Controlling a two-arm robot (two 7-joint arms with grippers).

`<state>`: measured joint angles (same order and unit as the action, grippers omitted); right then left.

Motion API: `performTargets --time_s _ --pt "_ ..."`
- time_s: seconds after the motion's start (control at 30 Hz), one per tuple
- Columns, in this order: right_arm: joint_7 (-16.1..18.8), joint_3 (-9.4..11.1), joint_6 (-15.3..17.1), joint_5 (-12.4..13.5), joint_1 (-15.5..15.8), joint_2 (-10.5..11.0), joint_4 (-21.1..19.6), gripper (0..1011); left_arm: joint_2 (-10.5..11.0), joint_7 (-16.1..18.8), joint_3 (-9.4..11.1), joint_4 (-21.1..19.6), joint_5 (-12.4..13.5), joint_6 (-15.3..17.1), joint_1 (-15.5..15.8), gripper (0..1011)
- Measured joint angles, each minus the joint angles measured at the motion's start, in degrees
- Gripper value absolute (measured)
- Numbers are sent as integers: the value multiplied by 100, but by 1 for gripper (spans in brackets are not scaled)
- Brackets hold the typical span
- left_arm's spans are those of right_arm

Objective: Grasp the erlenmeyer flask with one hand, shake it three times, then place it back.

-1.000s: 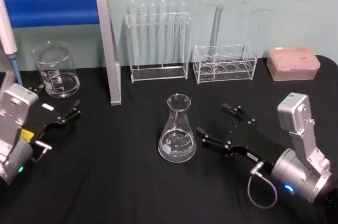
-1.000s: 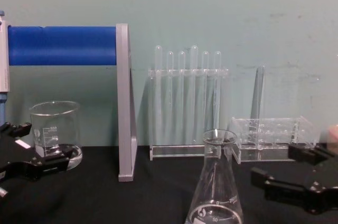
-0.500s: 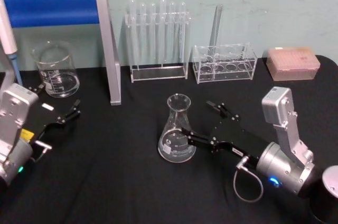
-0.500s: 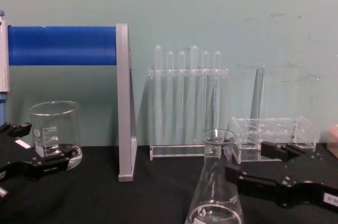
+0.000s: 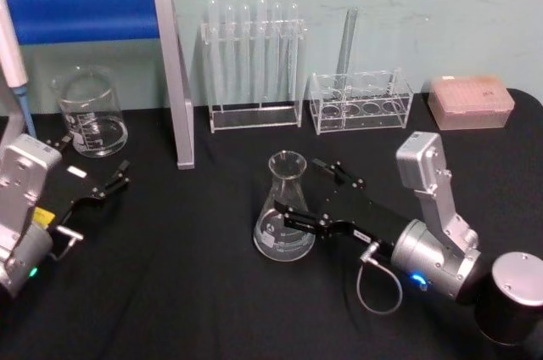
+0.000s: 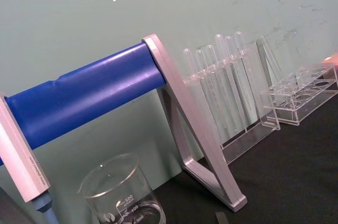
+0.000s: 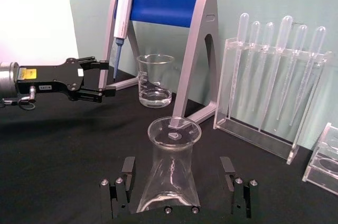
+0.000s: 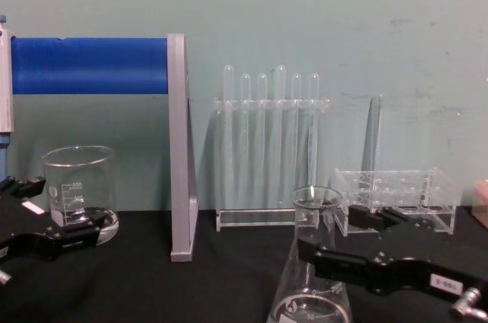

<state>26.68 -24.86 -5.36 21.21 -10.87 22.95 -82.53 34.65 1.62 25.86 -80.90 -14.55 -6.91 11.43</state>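
Two grippers noted. Lower left of head view: left gripper [image 5: 89, 165] idle, jaws apart, near beaker [image 5: 89, 114]. Centre: erlenmeyer flask [image 5: 278, 228] upright on black table [image 5: 195, 292]. The right gripper [image 5: 300, 192] straddles its body, jaws apart, apparently clear of the glass. Step: grasp. Next: close evenly, then lift. Pipette stand [image 5: 174, 80] upper left, tube racks [image 5: 254, 63] behind; open room above.

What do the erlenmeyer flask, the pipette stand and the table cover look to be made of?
Erlenmeyer flask: clear glass with a glossy finish, going by its see-through walls and bright highlights.
Pipette stand: matt grey legs, either metal or plastic, and a smooth blue bar that is probably plastic or plastic-coated.
Table cover: black and matt, apparently cloth, though no weave can be made out.
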Motion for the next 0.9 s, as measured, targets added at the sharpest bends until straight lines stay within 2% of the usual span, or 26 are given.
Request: performTargets --time_s 0.33,0.9 --pt "97 -32 -61 -94 -234 -274 330 1000 0 0 0 0 0 0 0 1001" --pt "123 -30 -99 -163 -320 -385 451 1000 0 0 0 0 0 0 0 1001"
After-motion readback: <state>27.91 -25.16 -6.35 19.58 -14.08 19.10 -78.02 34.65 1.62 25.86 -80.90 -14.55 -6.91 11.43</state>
